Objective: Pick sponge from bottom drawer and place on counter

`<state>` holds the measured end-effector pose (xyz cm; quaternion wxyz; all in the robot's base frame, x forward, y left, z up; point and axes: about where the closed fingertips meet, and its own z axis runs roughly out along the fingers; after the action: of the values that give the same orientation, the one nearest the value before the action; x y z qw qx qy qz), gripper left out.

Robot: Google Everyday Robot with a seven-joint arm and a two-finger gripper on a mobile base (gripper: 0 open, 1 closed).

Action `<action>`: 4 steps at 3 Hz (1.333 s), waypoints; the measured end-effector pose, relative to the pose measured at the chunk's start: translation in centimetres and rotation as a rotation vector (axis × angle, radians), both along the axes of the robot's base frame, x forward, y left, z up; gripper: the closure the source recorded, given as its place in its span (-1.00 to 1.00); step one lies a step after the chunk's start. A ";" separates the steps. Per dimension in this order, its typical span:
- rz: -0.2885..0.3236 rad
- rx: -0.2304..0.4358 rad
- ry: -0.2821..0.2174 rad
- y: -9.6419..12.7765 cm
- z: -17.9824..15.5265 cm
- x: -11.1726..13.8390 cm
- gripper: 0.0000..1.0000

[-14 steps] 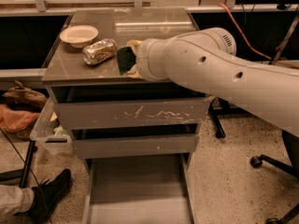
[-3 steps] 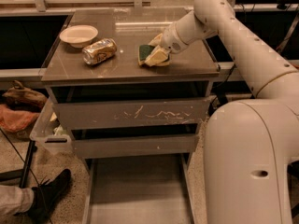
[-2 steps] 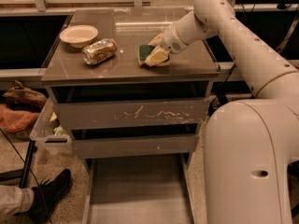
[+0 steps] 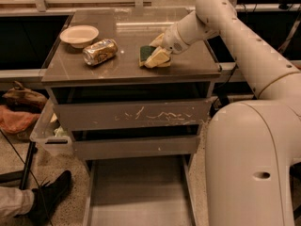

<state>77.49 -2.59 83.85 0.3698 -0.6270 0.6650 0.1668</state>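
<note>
The sponge (image 4: pixel 145 52), dark green face on a yellow body, is at the middle right of the glossy grey-brown counter (image 4: pixel 127 67), touching its surface. My gripper (image 4: pixel 153 53) reaches in from the right, with one cream finger on each side of the sponge, open around it. The bottom drawer (image 4: pixel 141 192) is pulled out at the foot of the cabinet, and its flat grey floor is bare.
A crushed gold can (image 4: pixel 99 52) lies on the counter left of the sponge, with a cream bowl (image 4: pixel 79 35) behind it. My arm and base (image 4: pixel 254 140) fill the right side. A person's shoe (image 4: pixel 49 199) and a plastic bin (image 4: pixel 47 131) are at the lower left.
Since 4.7 s ago the arm has swung from across the counter top to the right side, and the sponge now rests on the counter. Nothing has moved in the last second.
</note>
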 end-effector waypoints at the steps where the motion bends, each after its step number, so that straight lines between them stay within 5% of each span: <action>1: 0.000 0.000 0.000 0.0 0.0 0.0 -1.00; 3: -0.025 -0.020 -0.021 -0.4 2.8 -0.7 -1.00; 4: -0.141 -0.045 -0.076 -2.8 7.8 -2.6 -1.00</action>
<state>74.91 -5.40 91.69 0.3916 -0.5926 0.6966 0.1013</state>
